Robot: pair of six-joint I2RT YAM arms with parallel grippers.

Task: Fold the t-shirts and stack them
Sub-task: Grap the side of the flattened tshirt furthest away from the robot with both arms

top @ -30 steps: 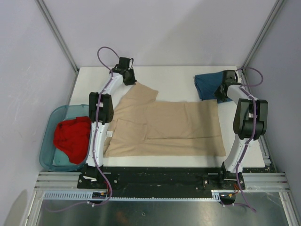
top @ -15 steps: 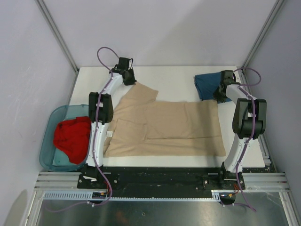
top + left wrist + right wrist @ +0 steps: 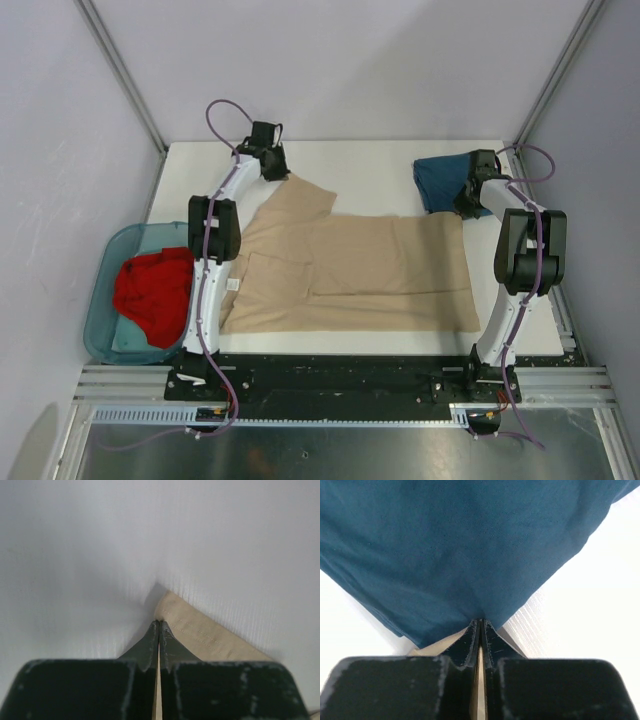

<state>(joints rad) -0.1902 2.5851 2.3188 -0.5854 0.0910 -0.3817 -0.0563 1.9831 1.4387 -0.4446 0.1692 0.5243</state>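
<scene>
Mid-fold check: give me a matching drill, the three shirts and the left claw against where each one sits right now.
1 tan t-shirt
2 blue t-shirt
3 red t-shirt
4 left claw

A in the teal bin
B shut on a far tan corner
C spread flat across the table
D bunched at the far right corner

Pairs: 1-C, 2-D, 3-A, 4-B

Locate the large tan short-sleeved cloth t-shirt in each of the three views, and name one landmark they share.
Top external: the tan t-shirt lies spread across the middle of the white table.
Left wrist: one hemmed corner at lower centre, pinched at the tips of the shut left gripper.
Right wrist: a thin sliver at bottom centre, under the dark teal t-shirt, at the shut right gripper.
Shared landmark: the white table.
</scene>
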